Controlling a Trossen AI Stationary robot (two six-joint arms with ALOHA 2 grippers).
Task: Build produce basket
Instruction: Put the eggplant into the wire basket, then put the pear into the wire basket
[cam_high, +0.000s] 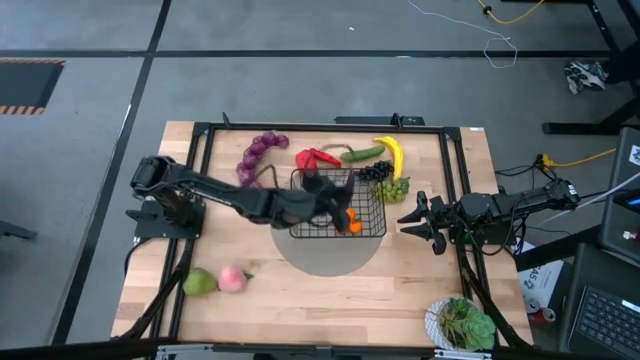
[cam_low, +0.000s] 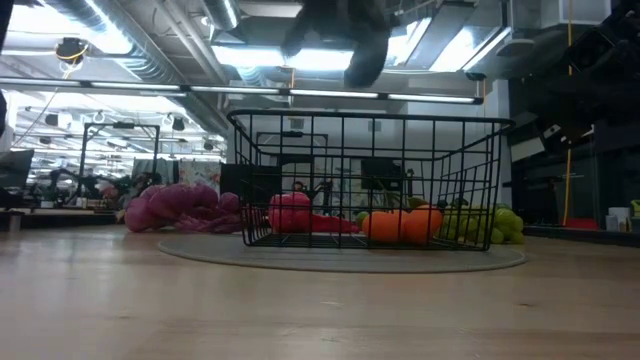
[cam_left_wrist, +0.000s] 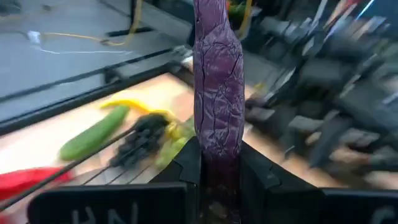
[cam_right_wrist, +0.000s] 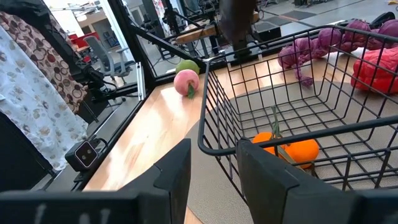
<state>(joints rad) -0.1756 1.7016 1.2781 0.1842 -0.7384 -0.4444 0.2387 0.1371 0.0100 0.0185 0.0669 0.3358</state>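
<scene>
My left gripper (cam_high: 322, 192) reaches from the table's left over the black wire basket (cam_high: 372, 228) and is shut on a dark purple eggplant (cam_left_wrist: 217, 81). Two oranges (cam_high: 350, 222) lie in the basket, which stands on a grey round mat (cam_high: 325, 255). Behind the basket lie a purple grape string (cam_high: 258, 152), a red pepper (cam_high: 317, 158), a cucumber (cam_high: 362, 154), a banana (cam_high: 392, 155), and dark and green grapes (cam_high: 385, 180). A pear (cam_high: 199, 282) and a peach (cam_high: 234, 278) lie near the front left. My right gripper (cam_high: 415, 222) waits open beside the basket's right side. My left gripper pinches one end of the eggplant (cam_left_wrist: 217, 152) between its two fingers (cam_left_wrist: 186, 162). The fingers come nearly level from the table's left, and the eggplant sticks out across their line. It is lifted clear, above the basket's open top.
A white bowl with a leafy plant (cam_high: 462, 324) stands at the front right corner. A black frame (cam_high: 200, 180) runs around the table's edges. Bare wood lies in front of the mat (cam_high: 330, 300).
</scene>
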